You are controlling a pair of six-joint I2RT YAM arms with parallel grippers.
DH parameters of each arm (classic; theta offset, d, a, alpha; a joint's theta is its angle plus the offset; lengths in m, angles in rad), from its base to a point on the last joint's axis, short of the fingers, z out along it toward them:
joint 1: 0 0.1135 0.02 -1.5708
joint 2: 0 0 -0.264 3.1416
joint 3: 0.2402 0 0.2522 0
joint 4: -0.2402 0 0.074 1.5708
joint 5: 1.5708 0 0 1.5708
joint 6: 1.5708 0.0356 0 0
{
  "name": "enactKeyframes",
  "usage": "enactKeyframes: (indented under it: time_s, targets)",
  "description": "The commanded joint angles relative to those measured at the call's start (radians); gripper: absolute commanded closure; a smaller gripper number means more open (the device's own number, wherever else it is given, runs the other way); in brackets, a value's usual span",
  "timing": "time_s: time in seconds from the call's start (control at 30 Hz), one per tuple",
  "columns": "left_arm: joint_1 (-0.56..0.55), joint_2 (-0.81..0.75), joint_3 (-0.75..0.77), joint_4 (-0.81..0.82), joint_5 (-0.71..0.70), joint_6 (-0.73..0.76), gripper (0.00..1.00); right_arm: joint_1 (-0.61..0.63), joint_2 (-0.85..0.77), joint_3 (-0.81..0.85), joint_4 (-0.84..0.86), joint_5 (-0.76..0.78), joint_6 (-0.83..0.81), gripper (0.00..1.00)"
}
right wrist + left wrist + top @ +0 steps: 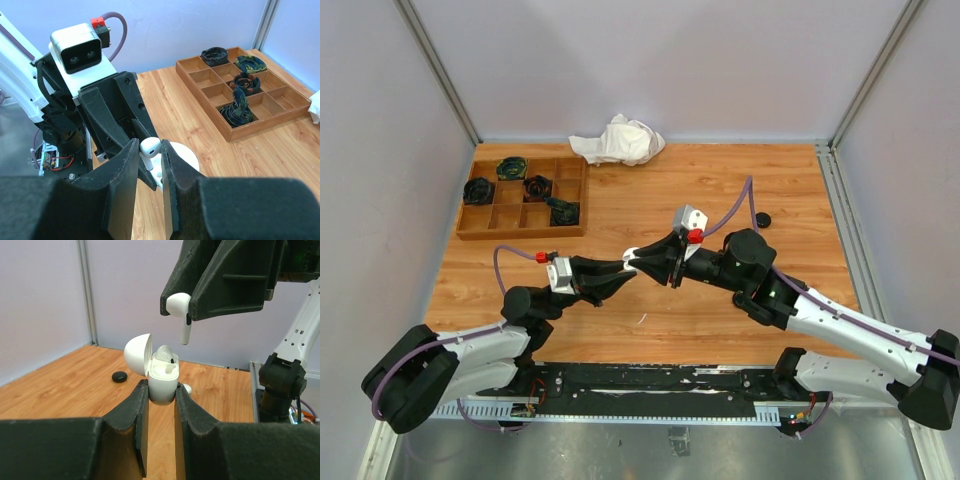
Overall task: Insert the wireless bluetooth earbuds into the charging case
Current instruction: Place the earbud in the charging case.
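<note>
My left gripper (161, 388) is shut on a white charging case (162, 385) and holds it above the table with its lid (137, 354) open. One white earbud (165, 355) sits in the case. My right gripper (149, 148) is shut on a second white earbud (150, 146). It holds that earbud (179, 305) stem down, just above the open case and a little to the right. In the top view the two grippers meet at mid-table, left gripper (623, 270) and right gripper (652, 262), with the case (632, 256) between them.
A wooden compartment tray (572, 212) with dark items stands at the back left. A crumpled white cloth (618, 140) lies at the back. A small black puck (763, 219) lies on the right. A thin white sliver (642, 318) lies near the front.
</note>
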Motion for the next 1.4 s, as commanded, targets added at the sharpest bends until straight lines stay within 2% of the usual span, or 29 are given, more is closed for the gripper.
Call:
enactKeyframes:
  time_s: [0.0,0.7,1.13,1.37]
  targets:
    - [-0.005,-0.005,0.007,0.053,0.008,0.000,1.00,0.016,0.000,-0.014,0.032,0.028,-0.015,0.76]
    - [-0.005,-0.032,0.001,0.071,0.000,-0.013,1.00,0.016,0.018,-0.049,0.020,0.060,-0.022,0.74]
    - [-0.005,-0.028,0.000,0.047,0.004,0.003,1.00,0.016,-0.003,-0.029,-0.028,0.080,-0.039,0.54]
    - [-0.005,-0.047,0.014,-0.086,-0.005,0.065,1.00,0.016,-0.020,0.056,-0.193,0.110,-0.052,0.48]
